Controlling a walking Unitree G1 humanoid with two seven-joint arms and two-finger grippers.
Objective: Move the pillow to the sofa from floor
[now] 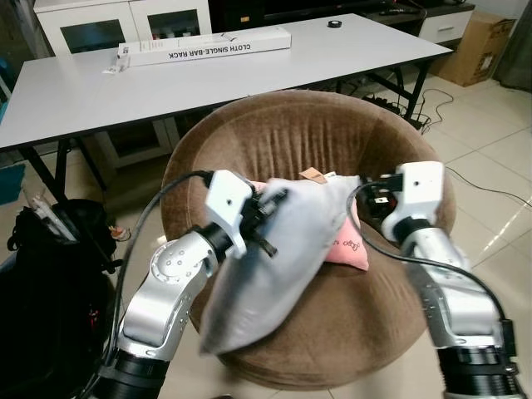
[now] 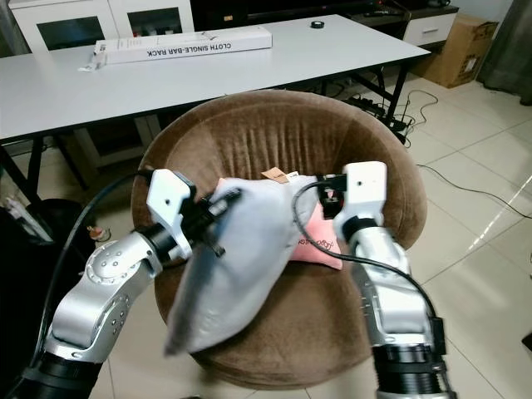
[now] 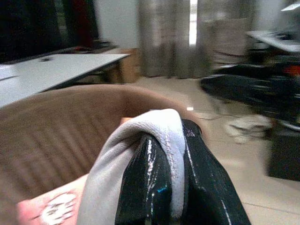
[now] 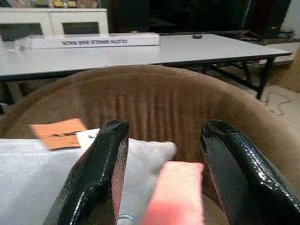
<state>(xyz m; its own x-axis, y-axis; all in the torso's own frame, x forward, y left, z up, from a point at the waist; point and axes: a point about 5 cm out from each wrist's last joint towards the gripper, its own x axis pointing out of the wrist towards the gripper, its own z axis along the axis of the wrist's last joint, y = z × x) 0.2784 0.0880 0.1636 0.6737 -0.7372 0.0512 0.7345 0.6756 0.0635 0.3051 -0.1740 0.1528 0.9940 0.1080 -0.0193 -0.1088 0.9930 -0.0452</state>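
Item: grey pillow (image 1: 266,266); position: hanging slack over the front of the round brown sofa (image 1: 283,133), upper corner up by the backrest, lower end drooping past the seat edge toward the floor; lying partly over a pink cushion (image 1: 349,245) already on the seat; orange tag (image 4: 58,132) showing at its top edge.

Left tool (image 3: 180,187): fingers together, clamped on a fold of the pillow's grey cloth; holding the pillow's left side above the seat.

Right tool (image 4: 164,168): fingers apart, nothing between them; poised just beside the pillow's upper right corner, over the pink cushion.

Background: white table (image 1: 75,91) behind the sofa, carrying a long white box (image 1: 204,46).

Step in hand, by judgement: setting the pillow down on the seat; carry the clamped fold further toward the backrest before letting go, so the drooping end clears the front rim and does not drag the pillow back to the floor; the right tool could steady the far corner.
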